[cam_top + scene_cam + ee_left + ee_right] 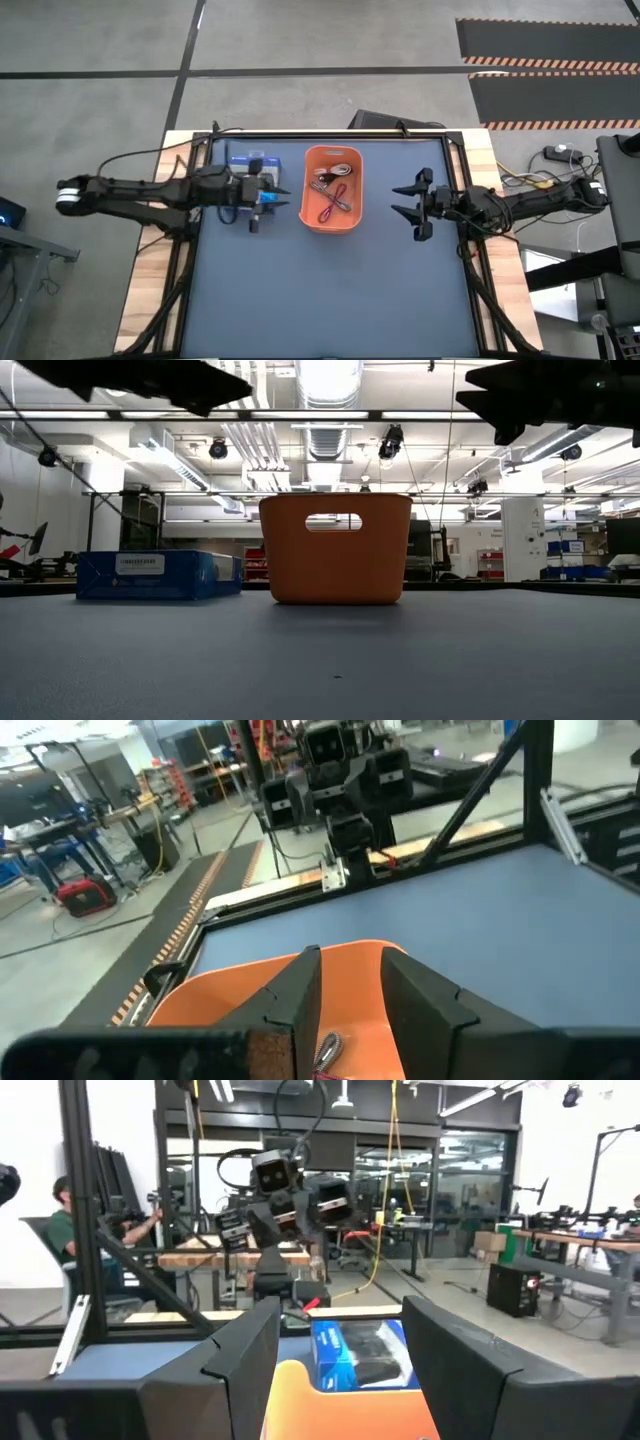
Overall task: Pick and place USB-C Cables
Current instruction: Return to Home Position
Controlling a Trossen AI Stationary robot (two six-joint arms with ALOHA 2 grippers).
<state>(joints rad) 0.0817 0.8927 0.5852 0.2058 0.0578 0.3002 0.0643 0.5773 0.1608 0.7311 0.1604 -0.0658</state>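
An orange basket (332,188) stands mid-table, also in the low view (335,550). Small coiled cables lie on its floor: a red one (333,205) and a pale one (324,181). I make out a black cable too. In the left wrist view a pale cable end (328,1050) shows inside the basket (240,990). My left gripper (284,197) hovers open just left of the basket, over the blue box, with the basket rim seen past its fingers (350,1010). My right gripper (408,200) hovers open to the basket's right, facing it (340,1350).
A blue-and-black retail box (250,170) lies flat on the table left of the basket, also in the low view (158,575) and the right wrist view (360,1355). A black frame borders the blue mat (330,290). A person sits in the room beyond the table (65,1230).
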